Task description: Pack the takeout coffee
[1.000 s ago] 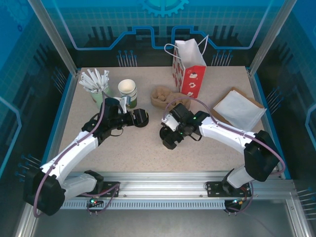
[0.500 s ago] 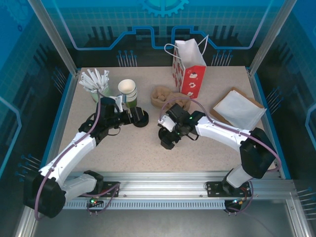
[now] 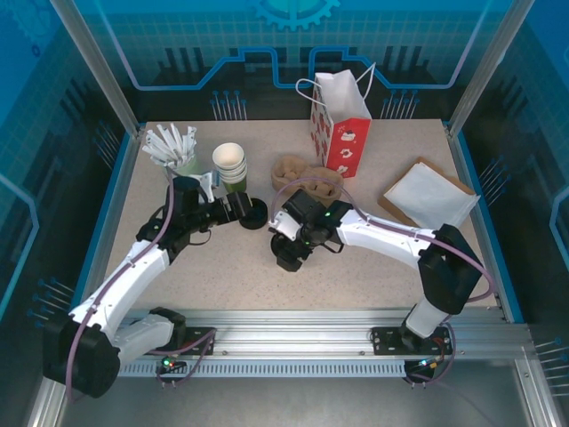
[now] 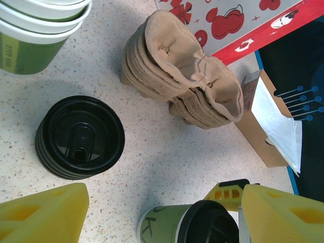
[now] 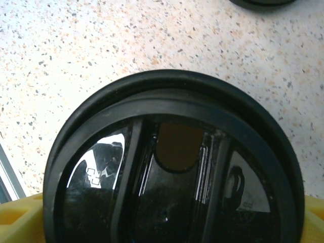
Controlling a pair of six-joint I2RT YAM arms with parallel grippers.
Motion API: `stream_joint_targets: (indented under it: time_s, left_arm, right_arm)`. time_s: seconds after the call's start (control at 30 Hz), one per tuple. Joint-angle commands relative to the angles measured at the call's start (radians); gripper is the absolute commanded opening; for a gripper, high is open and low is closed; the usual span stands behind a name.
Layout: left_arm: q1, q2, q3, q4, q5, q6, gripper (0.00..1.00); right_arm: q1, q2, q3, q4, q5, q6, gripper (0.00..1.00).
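Note:
The takeout coffee (image 4: pixel 169 225), an olive-green cup with a black lid (image 5: pixel 172 162), stands mid-table. My right gripper (image 3: pixel 289 252) hangs over it from above, with a yellow finger (image 5: pixel 20 217) on either side of the lid. Whether the pads press the cup I cannot see. One right finger (image 4: pixel 230 195) shows beside the cup in the left wrist view. My left gripper (image 4: pixel 164 202) is open and holds nothing. It sits in the top view (image 3: pixel 238 210) just left of the pile of bare black lids (image 3: pixel 257 213).
Lidless cups (image 3: pixel 230 163) are stacked at the back left beside a cup of white packets (image 3: pixel 173 147). Brown pulp carriers (image 4: pixel 182 81) sit behind the lids (image 4: pixel 80 136). A red gift bag (image 3: pixel 340 124) stands at the back and white paper bags (image 3: pixel 431 197) lie at the right.
My right gripper has slid left across the table over the coffee. The left arm has drawn back slightly toward the far left.

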Motion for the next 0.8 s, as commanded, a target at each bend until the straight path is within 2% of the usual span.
stream_joint_targets:
  time_s: [0.0,0.53,0.77]
  left_arm:
    - [0.031,-0.019,-0.023,0.004,0.032,0.011,0.81]
    - [0.086,-0.031,-0.028,-0.009,0.029,0.008,0.81]
    - [0.152,-0.055,-0.041,-0.033,-0.007,-0.010,0.81]
  right_arm:
    - [0.036,0.034,0.045,0.005,-0.021,-0.009,0.90]
    - [0.066,0.043,0.065,0.001,-0.020,-0.003,0.88]
    - [0.102,0.091,0.122,0.011,-0.006,0.012,0.87]
